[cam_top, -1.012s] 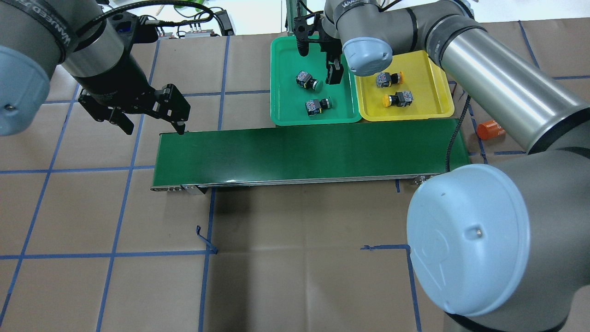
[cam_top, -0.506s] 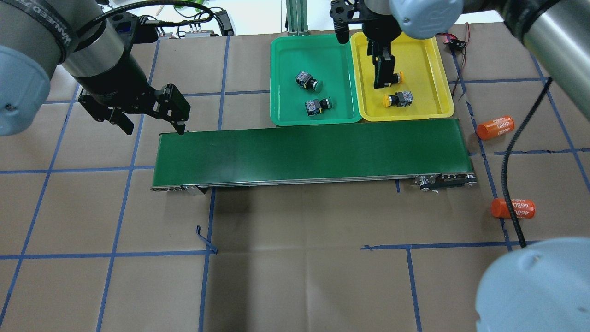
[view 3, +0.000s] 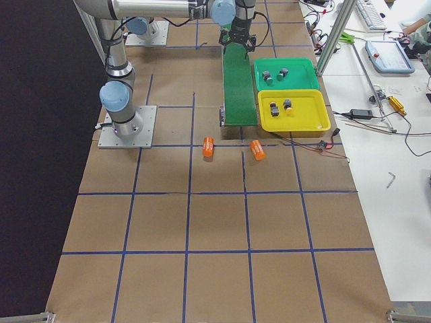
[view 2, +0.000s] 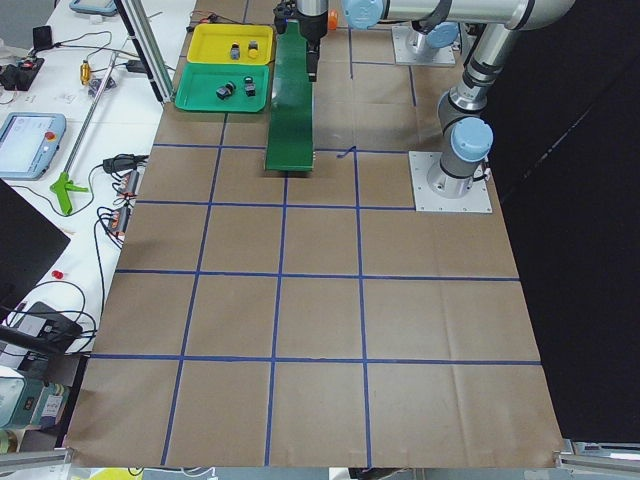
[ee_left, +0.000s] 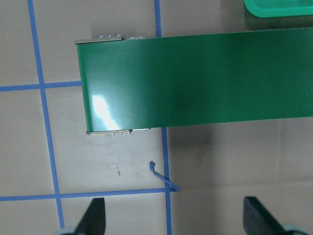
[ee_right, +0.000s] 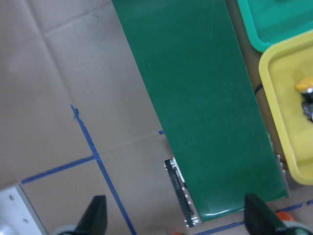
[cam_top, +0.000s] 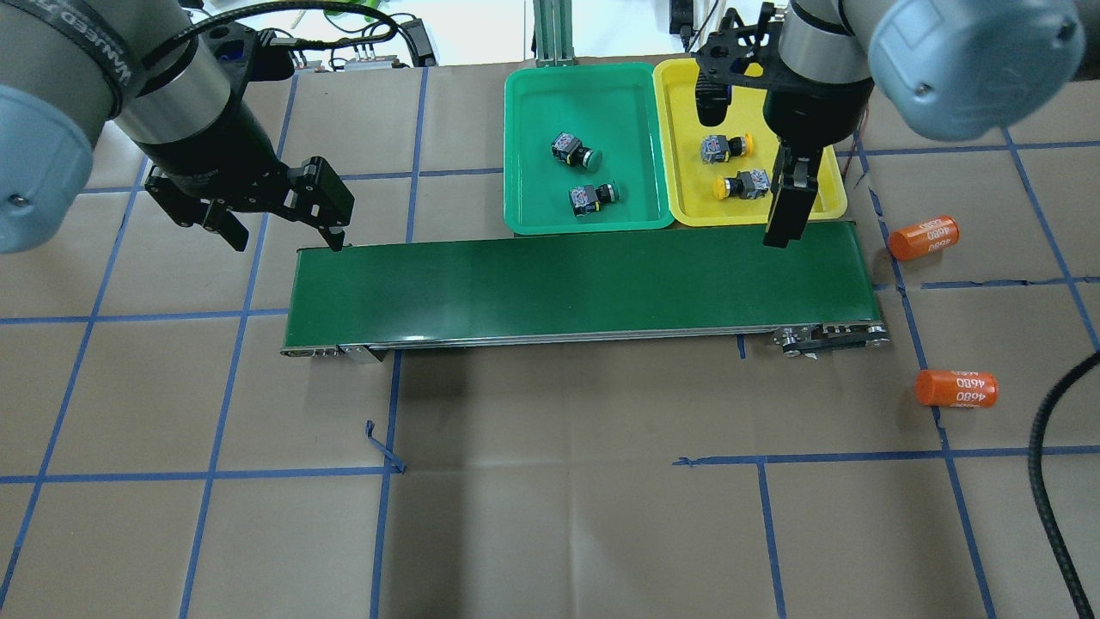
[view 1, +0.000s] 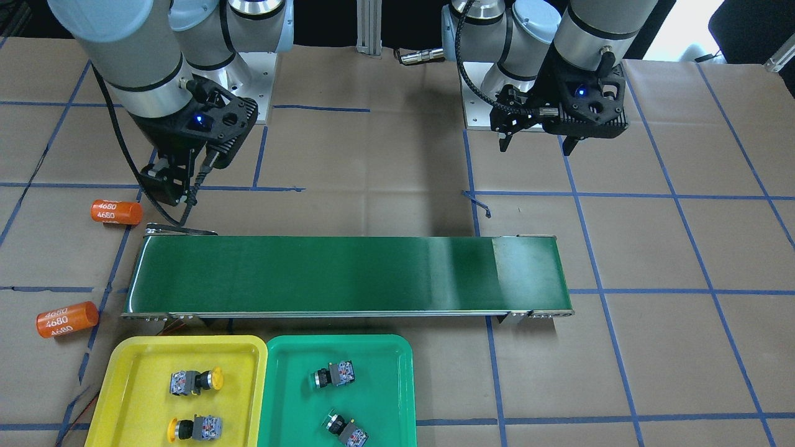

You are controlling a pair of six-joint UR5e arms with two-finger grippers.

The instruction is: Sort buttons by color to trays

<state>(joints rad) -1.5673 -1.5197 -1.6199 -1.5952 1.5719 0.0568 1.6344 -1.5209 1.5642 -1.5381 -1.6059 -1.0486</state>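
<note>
Currently, buttons: two yellow-capped buttons (cam_top: 727, 148) in the yellow tray (cam_top: 683, 189), just beyond my right pincer (cam_top: 780, 225); two green-capped buttons (cam_top: 577, 155) in the green tray (cam_top: 533, 103), further left.
Pincers: right pincer and left pincer (cam_top: 284, 232) spread wide, both empty.
Around: conveyor belt (cam_top: 567, 284) beneath the right one; orange cylinders (cam_top: 924, 236) on the bench (cam_top: 550, 516), right.
Look: I see all four lying sideways.

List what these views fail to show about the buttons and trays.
- Right wrist view: one yellow button is cut off by the right edge.
- Front-facing view: the yellow tray and green tray are cut by the bottom edge.
- Side views: the buttons are too small for detail.
</note>
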